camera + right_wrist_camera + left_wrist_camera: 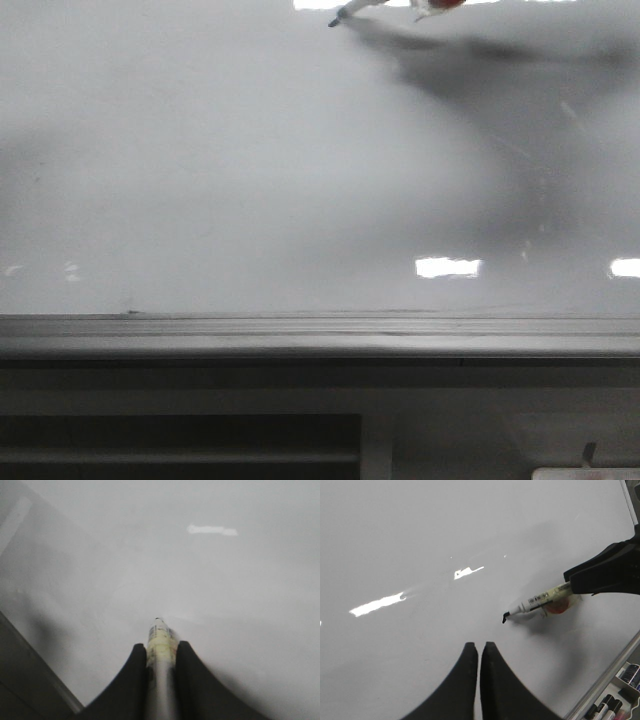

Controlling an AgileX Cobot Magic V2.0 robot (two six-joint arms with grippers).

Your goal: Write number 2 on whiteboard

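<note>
My right gripper (161, 652) clamps the pen (540, 600), tip at the whiteboard (420, 540), ready to begin the 2; my left gripper (479, 652), pinched closed and empty, idles nearby.

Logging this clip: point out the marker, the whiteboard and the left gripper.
marker (540, 600), left wrist view, on its labelled barrel.
whiteboard (200, 180), front view, on a bare stretch of its surface.
left gripper (479, 647), left wrist view, between the closed tips.

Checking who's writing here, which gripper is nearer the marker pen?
Right. The right gripper holds the marker pen between its fingers; the left gripper is shut and empty, away from the pen's tip.
</note>
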